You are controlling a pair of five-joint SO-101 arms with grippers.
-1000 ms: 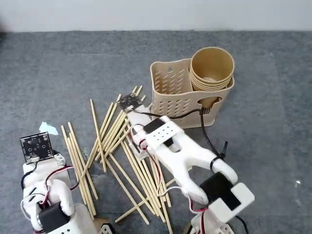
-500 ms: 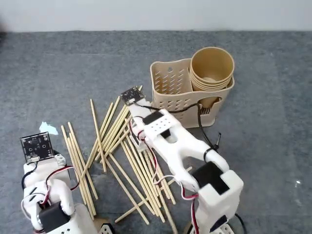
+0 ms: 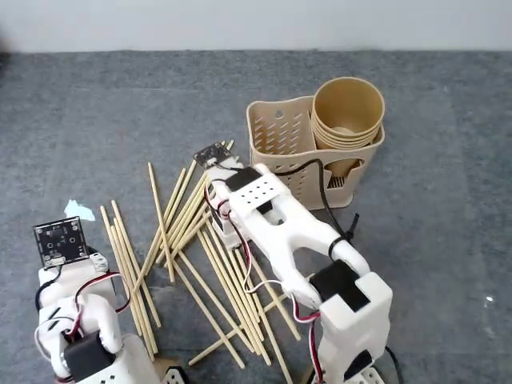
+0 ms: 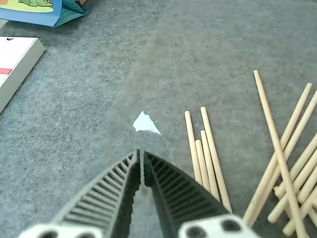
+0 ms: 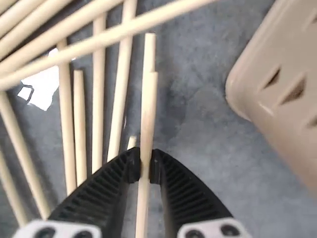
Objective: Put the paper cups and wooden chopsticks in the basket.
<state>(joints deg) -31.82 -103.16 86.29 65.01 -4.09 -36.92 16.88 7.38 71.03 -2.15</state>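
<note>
Snagging is the risk: the right hand, clamped on two chopsticks, could drag loose chopsticks lying just beside it.

white arm shells | black ribbed fingers | red and black cables

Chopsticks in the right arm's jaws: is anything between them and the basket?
Nothing visible. Bare grey table surface lies between the chopsticks and the basket. In the high view the basket's perforated compartment is open on top, while the stacked paper cups fill the one beside it.
</note>
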